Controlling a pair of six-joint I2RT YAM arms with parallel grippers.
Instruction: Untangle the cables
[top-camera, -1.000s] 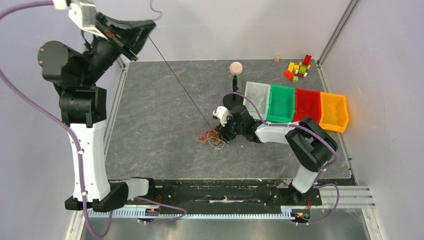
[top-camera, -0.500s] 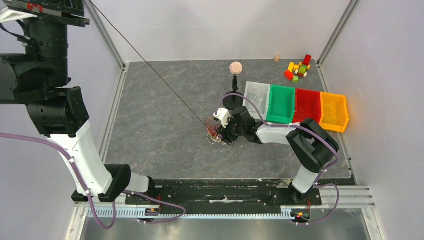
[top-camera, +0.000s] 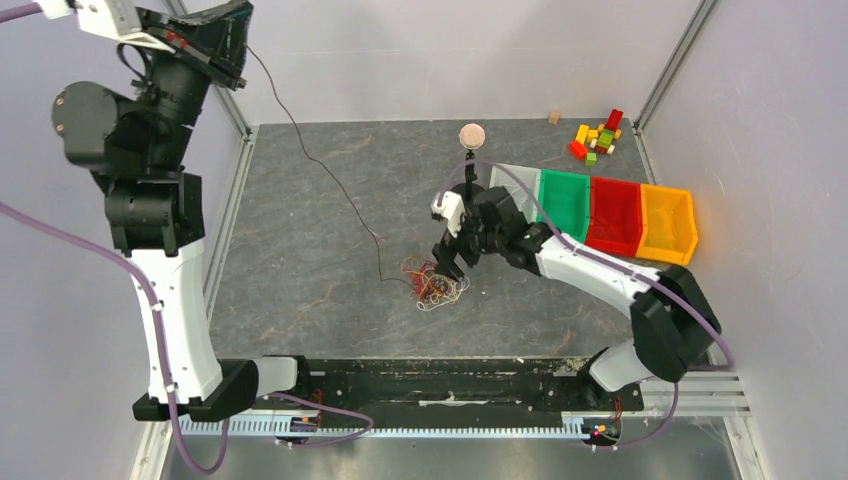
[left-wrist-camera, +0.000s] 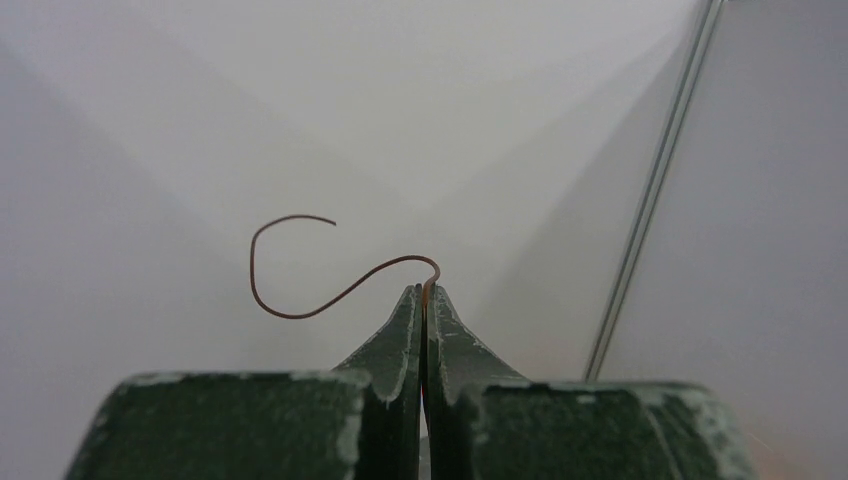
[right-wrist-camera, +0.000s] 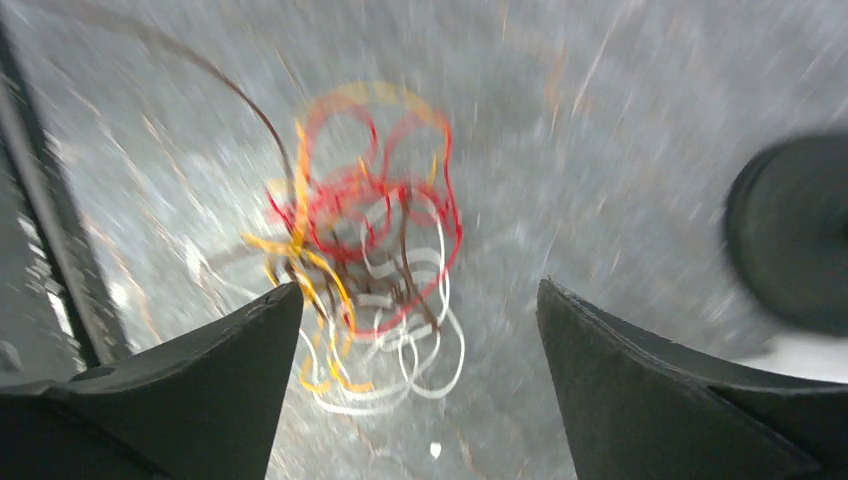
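Observation:
The tangle of cables (top-camera: 432, 281), thin red, orange, white and dark loops, lies on the grey mat in mid-table. It also shows blurred in the right wrist view (right-wrist-camera: 365, 250). A dark strand (top-camera: 330, 180) runs slack from it up to my left gripper (top-camera: 240, 25), raised high at the back left. That gripper (left-wrist-camera: 425, 290) is shut on the strand's end, whose brown tail (left-wrist-camera: 300, 265) curls out past the fingertips. My right gripper (top-camera: 452, 258) is open and empty, just above and right of the tangle, which lies beyond its fingers (right-wrist-camera: 230, 360).
A small black stand with a pink ball top (top-camera: 470, 140) stands behind the right gripper. A row of bins, clear (top-camera: 512, 190), green (top-camera: 562, 205), red (top-camera: 614, 210) and orange (top-camera: 667, 222), sits to the right. Small coloured blocks (top-camera: 597, 135) lie at the back right corner.
The dark strand was pulled taut and is now slack and curved. My left gripper swung back right. My right gripper let go of the tangle and lifted off it.

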